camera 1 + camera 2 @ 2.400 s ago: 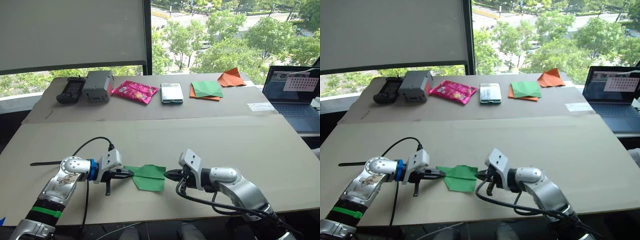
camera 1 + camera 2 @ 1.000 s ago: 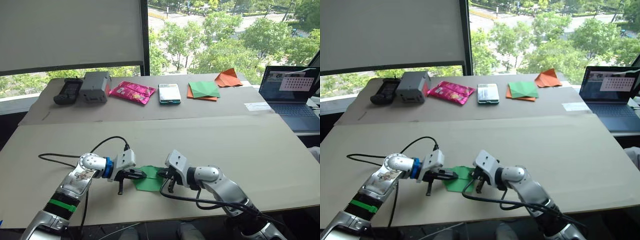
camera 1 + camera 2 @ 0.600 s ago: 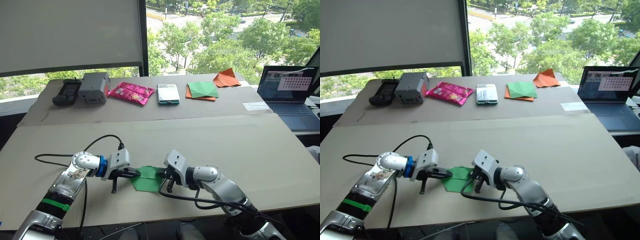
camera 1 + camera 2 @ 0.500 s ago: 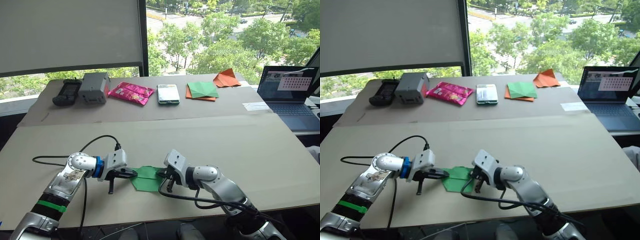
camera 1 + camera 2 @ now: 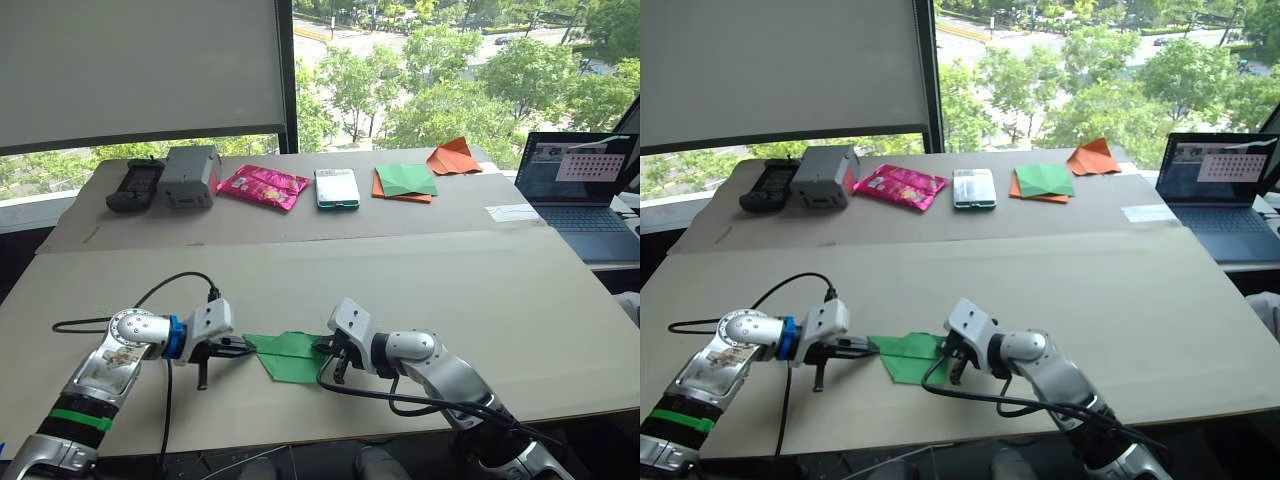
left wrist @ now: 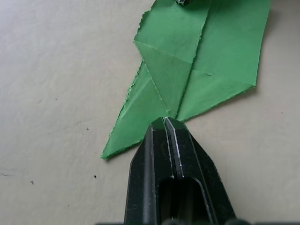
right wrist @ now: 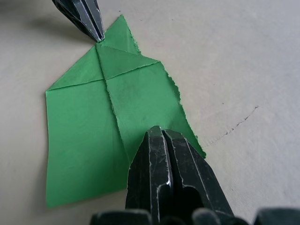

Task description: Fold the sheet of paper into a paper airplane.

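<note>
The sheet of paper [image 5: 293, 357] is bright green and lies flat on the near table, folded to a point on its left with a centre crease [image 7: 112, 117]. My left gripper [image 5: 247, 349] is shut on that pointed end; the left wrist view shows its fingertips [image 6: 159, 129] pressed at the paper's edge by the centre crease. My right gripper [image 5: 322, 349] is shut on the opposite, wide edge [image 7: 161, 133]. The two grippers face each other across the paper, which stretches between them.
On the back table sit a black handset [image 5: 131, 184], a grey box [image 5: 190, 172], a pink packet [image 5: 265, 184], a flat white box, a green-and-orange paper stack [image 5: 406, 181] and an orange folded paper [image 5: 453, 157]. A laptop [image 5: 585, 190] stands at right. A black cable [image 5: 90, 323] trails from my left wrist.
My left gripper has slid to the left along the crease to the paper's end, and the paper has stayed in place. The right gripper has moved down and a little sideways.
</note>
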`<state>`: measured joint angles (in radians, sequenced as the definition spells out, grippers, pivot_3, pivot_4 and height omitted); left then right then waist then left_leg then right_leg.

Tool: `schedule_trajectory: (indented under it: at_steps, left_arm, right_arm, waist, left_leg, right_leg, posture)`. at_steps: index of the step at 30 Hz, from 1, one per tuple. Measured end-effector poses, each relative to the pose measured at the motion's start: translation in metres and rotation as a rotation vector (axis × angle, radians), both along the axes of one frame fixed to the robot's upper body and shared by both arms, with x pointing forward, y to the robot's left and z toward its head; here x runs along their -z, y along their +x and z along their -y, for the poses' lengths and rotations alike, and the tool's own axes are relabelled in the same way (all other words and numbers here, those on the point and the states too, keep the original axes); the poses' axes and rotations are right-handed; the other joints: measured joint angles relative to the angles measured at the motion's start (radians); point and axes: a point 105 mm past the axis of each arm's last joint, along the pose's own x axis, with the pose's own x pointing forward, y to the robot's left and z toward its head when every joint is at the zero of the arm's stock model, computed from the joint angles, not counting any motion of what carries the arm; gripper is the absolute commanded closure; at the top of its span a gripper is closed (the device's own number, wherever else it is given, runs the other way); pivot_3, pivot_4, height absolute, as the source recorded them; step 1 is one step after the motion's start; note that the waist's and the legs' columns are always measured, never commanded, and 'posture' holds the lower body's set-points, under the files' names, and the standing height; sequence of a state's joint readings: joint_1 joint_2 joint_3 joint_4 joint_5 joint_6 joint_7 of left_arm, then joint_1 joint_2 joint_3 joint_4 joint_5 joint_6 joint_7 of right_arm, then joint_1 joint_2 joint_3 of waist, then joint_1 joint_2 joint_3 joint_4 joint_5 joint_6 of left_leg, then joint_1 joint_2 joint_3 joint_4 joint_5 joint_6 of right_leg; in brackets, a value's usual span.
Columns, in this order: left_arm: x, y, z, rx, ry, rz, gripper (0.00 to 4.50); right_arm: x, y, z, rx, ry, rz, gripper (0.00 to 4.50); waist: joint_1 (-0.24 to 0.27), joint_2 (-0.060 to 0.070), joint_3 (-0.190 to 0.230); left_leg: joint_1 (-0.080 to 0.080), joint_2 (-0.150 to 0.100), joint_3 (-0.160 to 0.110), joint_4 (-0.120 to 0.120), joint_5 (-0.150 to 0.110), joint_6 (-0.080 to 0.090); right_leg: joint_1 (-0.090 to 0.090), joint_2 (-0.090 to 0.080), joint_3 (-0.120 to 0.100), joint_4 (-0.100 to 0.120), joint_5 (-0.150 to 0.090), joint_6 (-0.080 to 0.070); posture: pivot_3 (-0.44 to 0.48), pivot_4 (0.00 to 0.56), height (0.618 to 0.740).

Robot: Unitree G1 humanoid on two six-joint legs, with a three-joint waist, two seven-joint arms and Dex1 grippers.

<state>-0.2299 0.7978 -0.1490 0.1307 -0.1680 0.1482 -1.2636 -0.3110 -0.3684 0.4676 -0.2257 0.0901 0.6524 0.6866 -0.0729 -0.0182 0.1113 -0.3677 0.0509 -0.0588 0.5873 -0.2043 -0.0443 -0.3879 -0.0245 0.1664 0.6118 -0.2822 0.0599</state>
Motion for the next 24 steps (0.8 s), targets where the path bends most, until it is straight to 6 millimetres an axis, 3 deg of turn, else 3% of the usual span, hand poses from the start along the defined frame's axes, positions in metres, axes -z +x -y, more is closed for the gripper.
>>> schedule_trajectory:
  at_steps: [7,12,15,16,20,24]
  left_arm:
    - [-0.007,-0.002,-0.004,-0.090,-0.099,-0.081,4.50]
    - [-0.038,-0.012,-0.004,-0.130,-0.250,-0.150,4.50]
    - [-0.038,-0.023,-0.017,-0.175,-0.256,-0.177,4.50]
    - [-0.035,-0.025,-0.019,-0.198,-0.260,-0.189,4.50]
    - [-0.042,-0.022,-0.022,-0.261,-0.308,-0.166,4.50]
    - [-0.048,-0.019,-0.019,-0.286,-0.346,-0.140,4.50]
  right_arm:
    - [-0.003,0.000,0.000,-0.002,0.005,0.009,4.47]
    - [-0.010,0.000,0.002,0.017,0.037,0.020,4.47]
    - [-0.029,0.000,0.004,0.042,0.118,0.056,4.47]
    - [-0.038,-0.001,0.005,0.046,0.149,0.078,3.88]
    - [-0.063,-0.004,0.010,0.070,0.225,0.118,2.54]
    - [-0.069,-0.002,0.016,0.109,0.238,0.120,1.12]
  waist:
    - [0.000,-0.003,0.004]
    - [0.001,-0.008,0.015]
    - [0.000,-0.004,0.019]
    - [0.000,-0.004,0.019]
    - [0.006,-0.009,0.023]
    - [0.004,-0.008,0.023]
  left_leg:
    - [-0.001,0.000,0.000,0.000,0.000,0.000]
    - [-0.002,0.000,0.000,-0.001,0.000,0.000]
    - [-0.002,0.000,0.001,-0.002,0.000,0.000]
    - [-0.002,0.000,0.001,-0.003,0.000,0.000]
    - [-0.002,0.000,0.000,-0.010,0.000,0.000]
    - [-0.001,0.000,0.001,-0.010,0.000,-0.001]
  right_leg:
    - [-0.001,0.000,0.000,0.000,0.000,0.000]
    - [-0.002,0.000,0.000,0.000,0.000,0.000]
    - [-0.002,-0.001,0.000,-0.002,0.000,0.000]
    - [-0.002,-0.001,0.000,-0.001,0.000,0.000]
    - [-0.005,-0.001,-0.001,-0.002,0.000,0.000]
    - [-0.005,-0.002,0.000,-0.003,0.000,0.000]
  posture:
    - [0.000,0.150,0.740]
    - [0.000,0.150,0.740]
    - [0.000,0.150,0.740]
    - [0.000,0.150,0.740]
    - [0.000,0.150,0.740]
    - [0.000,0.150,0.740]
